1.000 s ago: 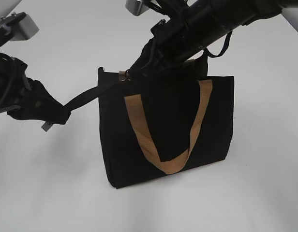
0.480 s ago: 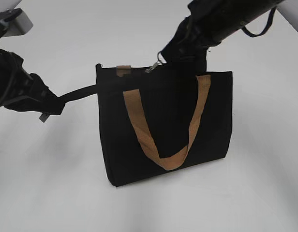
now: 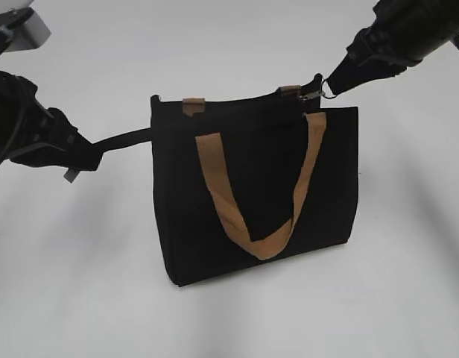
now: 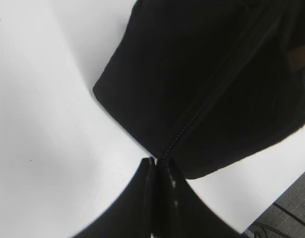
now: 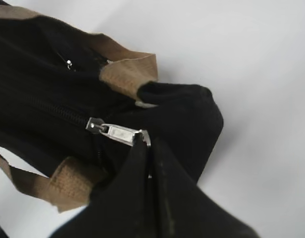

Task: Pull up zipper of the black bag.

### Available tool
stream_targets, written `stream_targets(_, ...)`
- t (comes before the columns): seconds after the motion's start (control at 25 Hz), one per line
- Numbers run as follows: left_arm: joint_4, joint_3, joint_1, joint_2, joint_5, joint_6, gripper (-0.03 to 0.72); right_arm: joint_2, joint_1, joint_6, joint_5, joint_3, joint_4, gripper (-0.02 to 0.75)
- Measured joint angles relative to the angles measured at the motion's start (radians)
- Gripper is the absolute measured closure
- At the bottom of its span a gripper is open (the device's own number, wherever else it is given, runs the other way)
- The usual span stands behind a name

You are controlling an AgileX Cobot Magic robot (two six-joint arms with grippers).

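Zipper pull [image 3: 311,89] now rightward, bag-corner

The right gripper [image 3: 335,82] has moved along the bag's [image 3: 252,201] top edge toward the table's right side — the zipper pull [image 3: 313,90] came with it, from the left corner to the right one.

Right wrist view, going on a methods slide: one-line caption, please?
Right gripper fingers pinch the silvery zipper pull near the black bag end, beside tan handles.
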Motion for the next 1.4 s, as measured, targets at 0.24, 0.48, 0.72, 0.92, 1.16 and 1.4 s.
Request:
stream_targets(0.24, -0.007, 0.000, 0.000, 0.000, -0.018, 0.000, 0.664, -0.012, -0.022, 0.099, 0.069, 0.000, -0.010, 0.648)
stream_targets(0.48, 0.020, 0.000, 0.002, -0.054, 0.005, -0.021, 0.430, -0.120, -0.034, 0.216, 0.171, 0.005, -0.106, 0.296)
stream_targets(0.72, 0.177, 0.000, 0.002, -0.246, 0.149, -0.234, 0.380, -0.321, -0.034, 0.376, 0.217, 0.185, -0.219, 0.247)
stream_targets(0.92, 0.356, 0.078, 0.002, -0.489, 0.261, -0.416, 0.378, -0.599, -0.034, 0.482, 0.208, 0.467, -0.300, 0.243)
stream_targets(1.16, 0.388, 0.297, 0.002, -0.871, 0.303, -0.456, 0.379, -1.045, -0.034, 0.565, 0.201, 0.745, -0.379, 0.242)
stream_targets(1.4, 0.458, 0.343, 0.002, -1.202, 0.354, -0.460, 0.379, -1.425, -0.034, 0.614, 0.202, 0.888, -0.469, 0.242)
